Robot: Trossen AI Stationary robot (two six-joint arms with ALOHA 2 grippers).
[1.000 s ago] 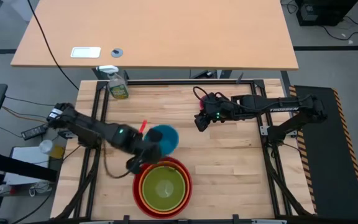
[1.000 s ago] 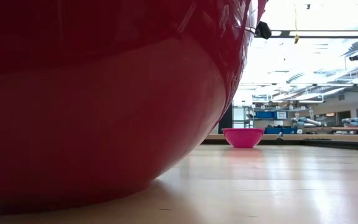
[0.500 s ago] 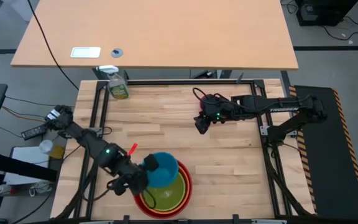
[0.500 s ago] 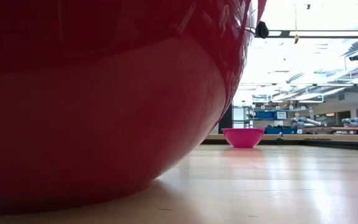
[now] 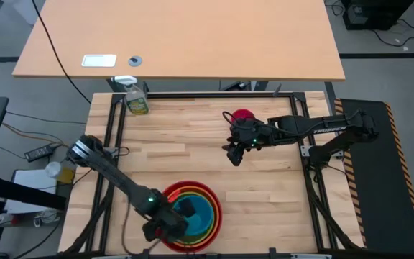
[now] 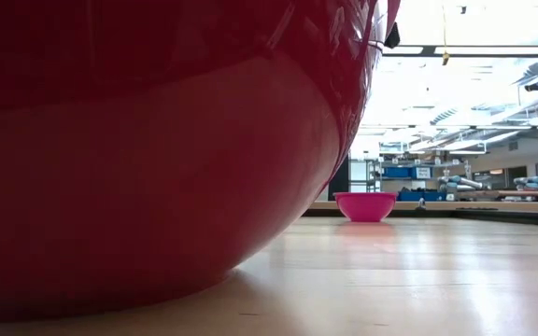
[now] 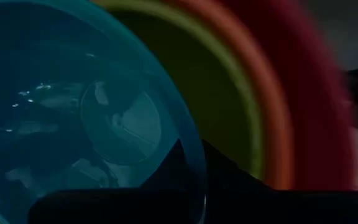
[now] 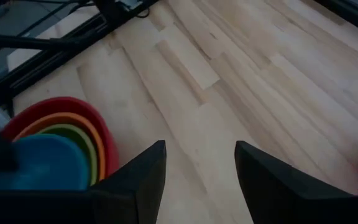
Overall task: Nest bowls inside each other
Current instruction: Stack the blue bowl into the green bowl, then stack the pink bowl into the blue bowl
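Note:
A red bowl point(image 5: 210, 198) stands near the table's front edge with an orange bowl point(image 5: 205, 203) and a lime green bowl point(image 5: 208, 224) nested in it. My left gripper point(image 5: 179, 216) is over the stack's left side, shut on the blue bowl point(image 5: 201, 214), which sits inside the green one. The small pink bowl point(image 5: 244, 116) stands on its base at the far right of the table, also seen as a pink bowl point(image 6: 365, 205) in the low view. My right gripper point(image 5: 234, 155) hovers open just nearer than it, holding nothing. My left gripper pinches the blue bowl's rim point(image 7: 190, 155) on its left side, one finger inside the bowl and one outside. The fingers slant steeply down from the table's left. The bowl lies within the green bowl's rim; whether it rests there I cannot tell.
A green spray bottle point(image 5: 136, 101) stands at the table's far left corner. Bare wood point(image 5: 192, 144) lies between the stack and the pink bowl. The red bowl point(image 6: 157, 140) fills most of the low view. A black frame point(image 5: 304, 180) borders the table.
My left gripper has carried the blue bowl from the table's middle toward the near edge and down into the green bowl of the stack, turning as it went. My right gripper has shifted slightly toward the near edge, and the pink bowl now shows beside its arm.

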